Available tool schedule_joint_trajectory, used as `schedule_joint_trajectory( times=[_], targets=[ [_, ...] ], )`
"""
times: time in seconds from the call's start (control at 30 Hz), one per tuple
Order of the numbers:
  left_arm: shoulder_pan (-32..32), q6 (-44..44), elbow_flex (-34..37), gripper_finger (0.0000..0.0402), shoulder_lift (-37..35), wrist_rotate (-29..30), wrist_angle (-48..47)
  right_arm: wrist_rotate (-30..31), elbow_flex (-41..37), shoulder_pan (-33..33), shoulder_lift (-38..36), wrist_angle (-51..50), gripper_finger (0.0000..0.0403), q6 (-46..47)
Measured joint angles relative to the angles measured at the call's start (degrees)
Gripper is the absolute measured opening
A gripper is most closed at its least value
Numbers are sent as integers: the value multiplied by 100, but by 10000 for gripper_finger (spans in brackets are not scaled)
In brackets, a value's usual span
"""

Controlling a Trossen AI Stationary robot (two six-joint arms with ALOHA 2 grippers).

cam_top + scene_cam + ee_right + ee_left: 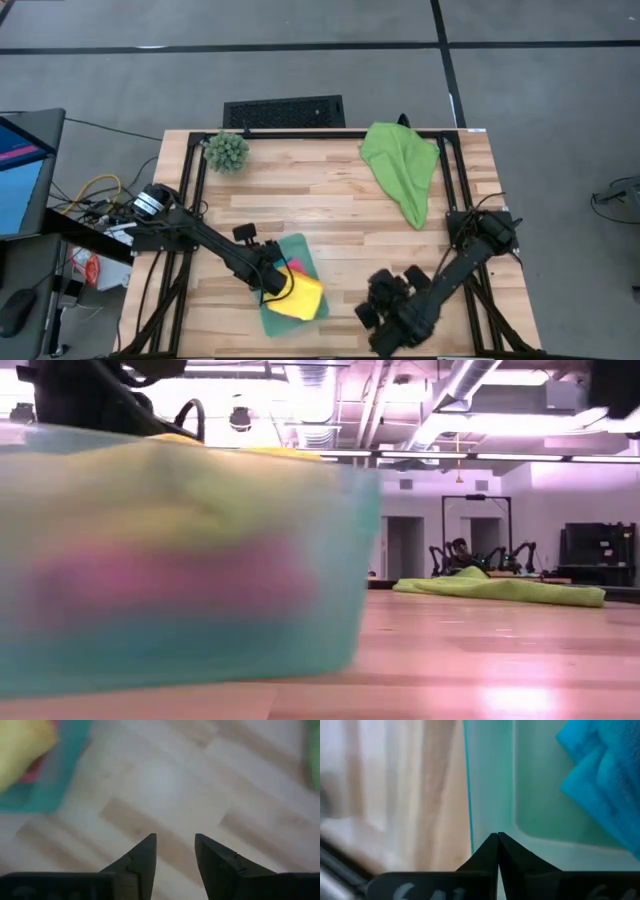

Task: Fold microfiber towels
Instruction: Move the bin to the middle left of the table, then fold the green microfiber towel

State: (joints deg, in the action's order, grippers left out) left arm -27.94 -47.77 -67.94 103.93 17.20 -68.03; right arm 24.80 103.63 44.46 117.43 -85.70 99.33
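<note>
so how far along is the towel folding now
Mostly done, it seems: the yellow towel sits on top of a pink towel and a blue towel in the teal tray. The left hand is shut at the tray's edge; the right hand is open over bare table, holding nothing. Left: the green towel, lying rumpled at the far right.

No readable text, label, brand or number anywhere; pale marks on left wrist mount too blurred.

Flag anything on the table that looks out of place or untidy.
The green towel lies crumpled and unfolded at the table's far right edge, apart from the others stacked in the teal tray. Nothing looks spilled or damaged.
</note>
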Motion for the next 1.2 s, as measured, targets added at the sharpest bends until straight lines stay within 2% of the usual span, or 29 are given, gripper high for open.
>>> schedule_joint_trajectory(
  times=[0.13, 0.23, 0.43, 0.53, 0.73, 0.83, 0.93, 1.07, 1.13, 1.2],
  targets=[
    [-3, 271, 158, 0, -68, 200, -498, -131, -2, -422, 0, -236, 159, -185],
    [2, 212, 664, 0, -486, -25, -507, -145, -2, -790, -1, -296, 163, -636],
    [-16, -691, 1999, 0, -2126, -395, -476, -156, -4, -1539, -71, -438, 170, -1761],
    [6, -1240, 2415, 0, -3040, -628, -540, -199, -2, -1883, -154, -451, 171, -2395],
    [8, -2089, 2292, 4, -4800, -746, -612, -212, -2, -2511, -706, -448, 173, -3294],
    [8, -2371, 2017, 25, -5531, -465, -559, -129, -126, -2764, -1125, -406, 181, -3564],
    [21, -2428, 1724, 60, -6096, 190, -191, -133, -780, -3036, -1703, -427, 193, -3604],
    [230, -1893, 1452, 118, -6329, 1131, 778, -381, -2282, -3304, -2714, -380, 211, -3128],
    [492, -1350, 1397, 143, -6246, 1274, 1368, -415, -3070, -3313, -3241, -136, 219, -2891],
    [874, -733, 1392, 159, -6041, 1147, 2042, -409, -3757, -3301, -3696, 228, 224, -2801]
  ],
)
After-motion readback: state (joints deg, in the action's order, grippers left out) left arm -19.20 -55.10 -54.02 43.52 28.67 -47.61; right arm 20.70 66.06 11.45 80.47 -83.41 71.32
